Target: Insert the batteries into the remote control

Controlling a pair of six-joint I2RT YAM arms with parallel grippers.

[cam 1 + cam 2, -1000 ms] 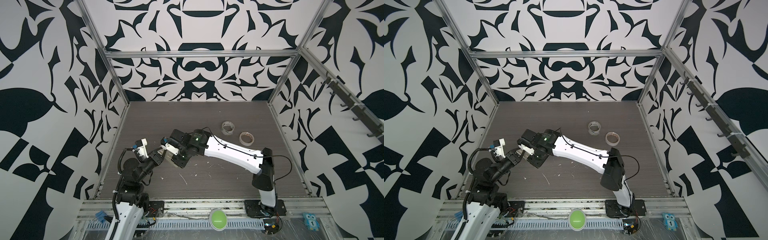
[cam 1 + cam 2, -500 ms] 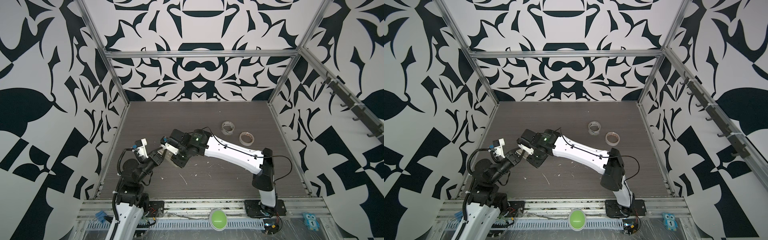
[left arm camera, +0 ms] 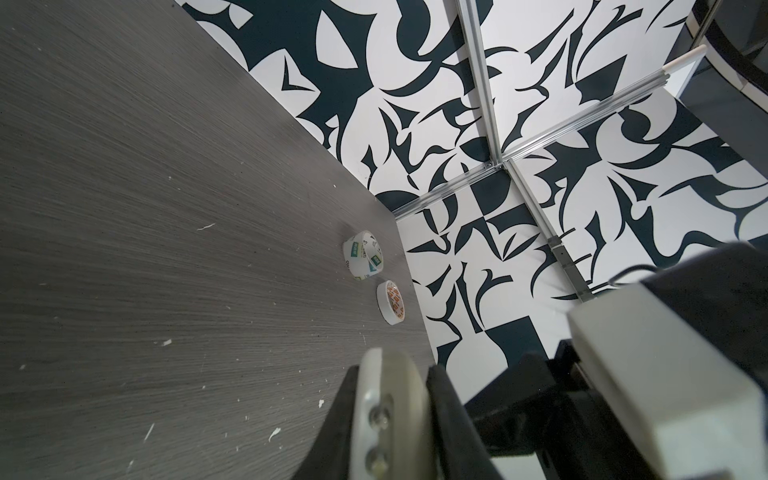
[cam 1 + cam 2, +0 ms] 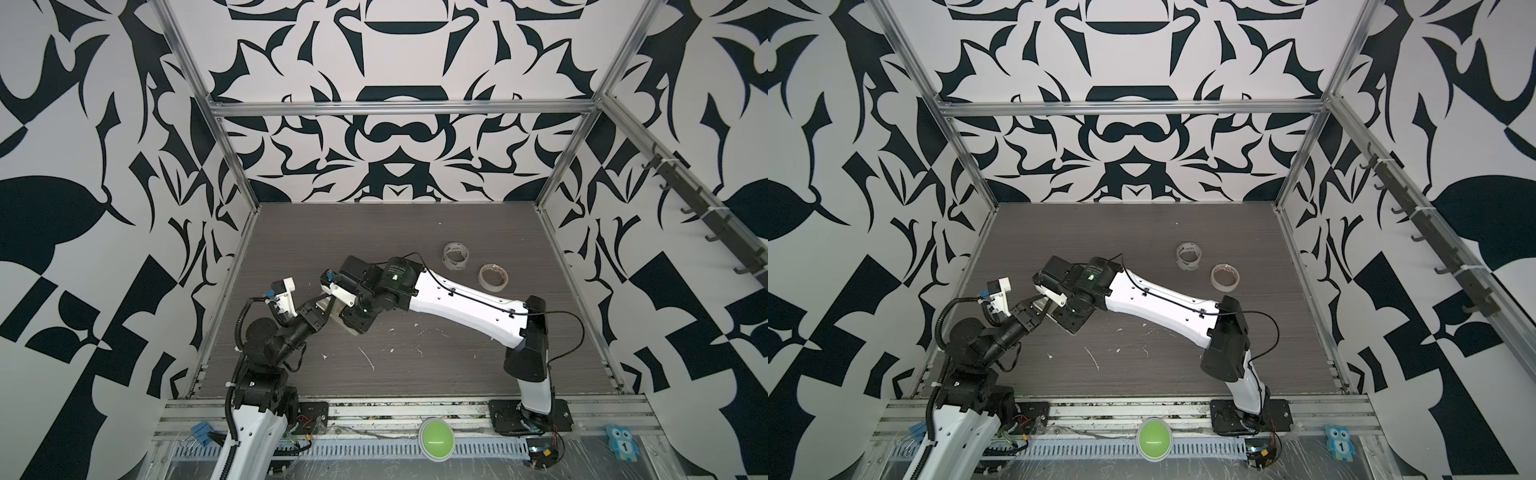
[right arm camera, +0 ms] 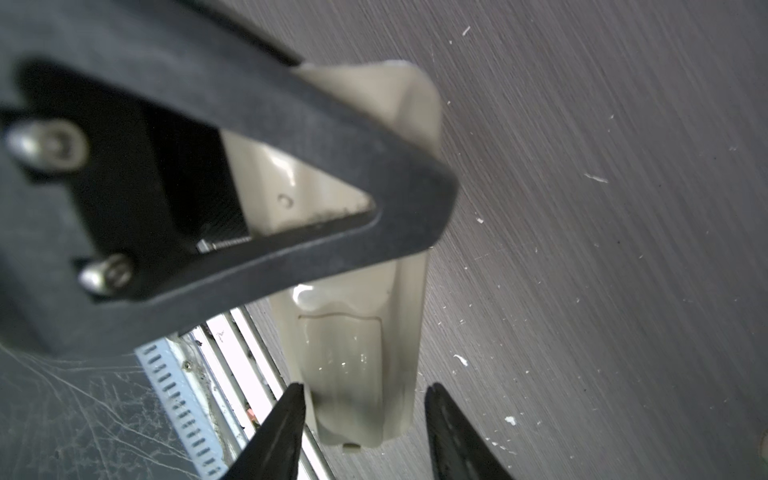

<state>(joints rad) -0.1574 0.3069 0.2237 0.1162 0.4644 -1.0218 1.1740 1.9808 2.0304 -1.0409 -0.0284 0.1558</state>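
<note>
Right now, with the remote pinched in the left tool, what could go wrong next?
The left tool clamps the remote control partway along, leaving one end free. If the open right tool, straddling that end, closes off-centre or pushes, the remote could twist or slip out. The battery cover looks shut and no batteries show in any view; they may lie hidden and get knocked. The tools also sit close together, so a bump is possible.

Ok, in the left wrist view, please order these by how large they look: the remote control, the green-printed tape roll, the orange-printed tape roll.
1. remote control, but it is closest to the camera and partly cut off, so unsure.
2. green-printed tape roll.
3. orange-printed tape roll, somewhat smaller.
</note>
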